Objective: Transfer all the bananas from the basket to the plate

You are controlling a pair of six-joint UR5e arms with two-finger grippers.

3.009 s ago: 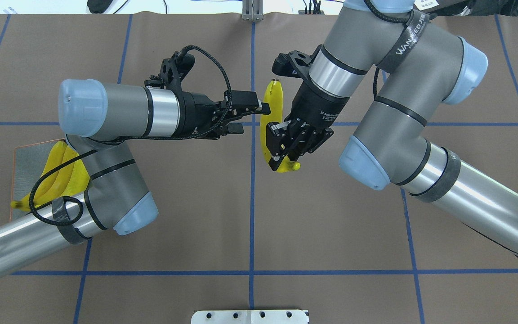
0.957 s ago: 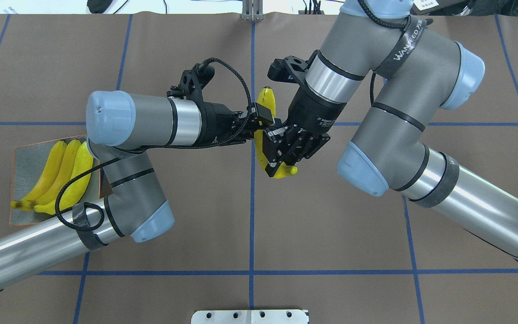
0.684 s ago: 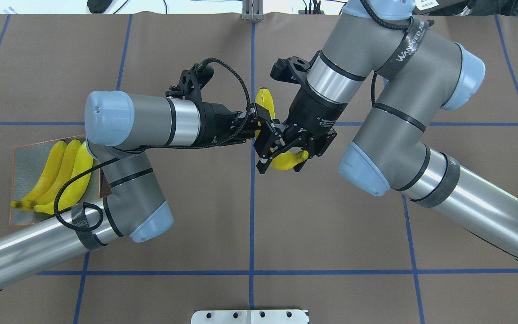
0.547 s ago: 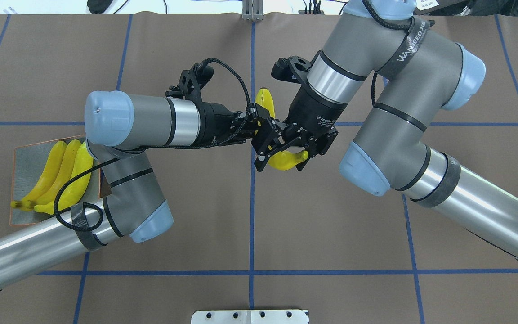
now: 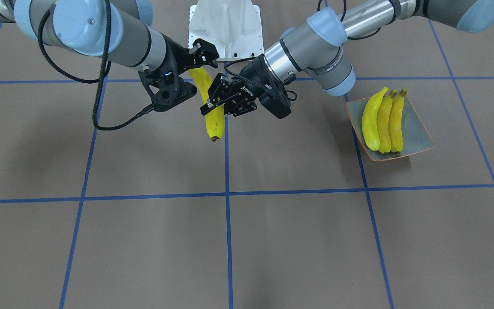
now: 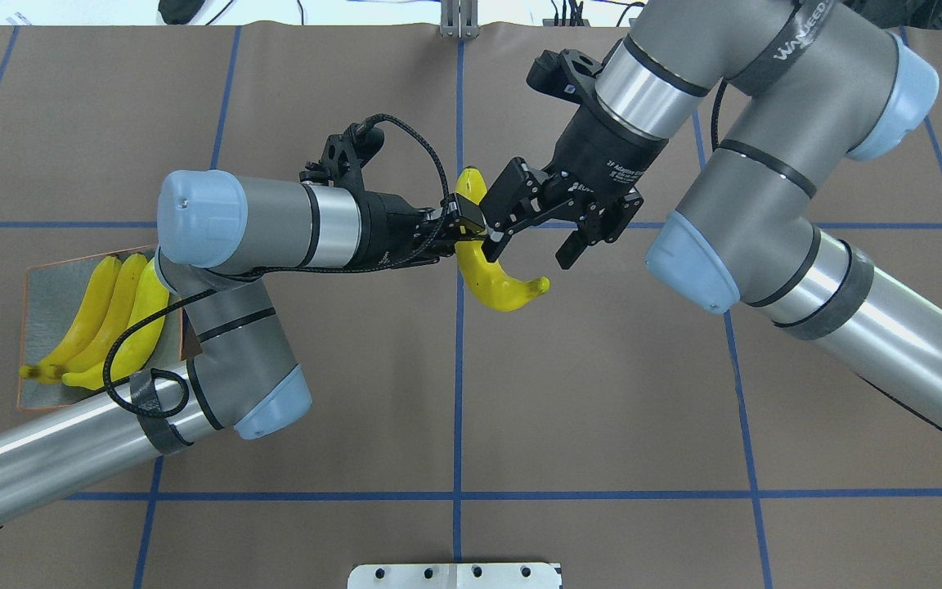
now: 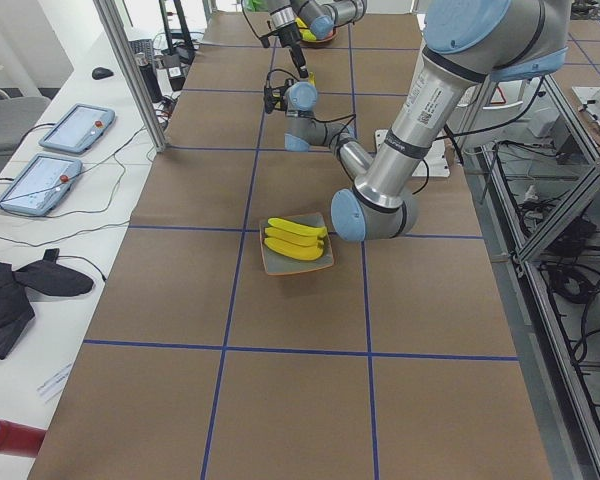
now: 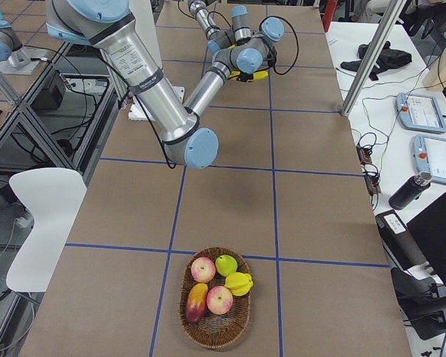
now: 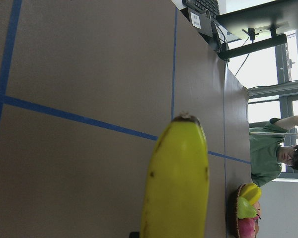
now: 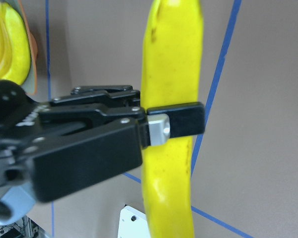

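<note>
One yellow banana [image 6: 497, 282] hangs above the table's middle with my left gripper [image 6: 469, 231] shut on its upper half. In the right wrist view a left finger [image 10: 176, 121] is clamped across the banana [image 10: 171, 74]. My right gripper [image 6: 526, 257] is open just right of the banana, its fingers spread and off it. Three more bananas [image 6: 111, 315] lie side by side on the grey-blue plate [image 6: 44, 282] at the left edge of the table. The wicker basket [image 8: 184, 291] stands at the table's right end and shows no bananas, only other fruit.
In the basket lie apples, a mango and a yellow starfruit [image 8: 238, 282]. A white mounting block [image 5: 225, 30] sits at the robot's side of the table. My left forearm [image 6: 54, 458] passes close beside the plate. A person [image 9: 280, 153] sits beyond the table's right end.
My left gripper moved in and shut on the banana. My right gripper then opened, let go and drew back to the upper right. The banana's lower end swung.
</note>
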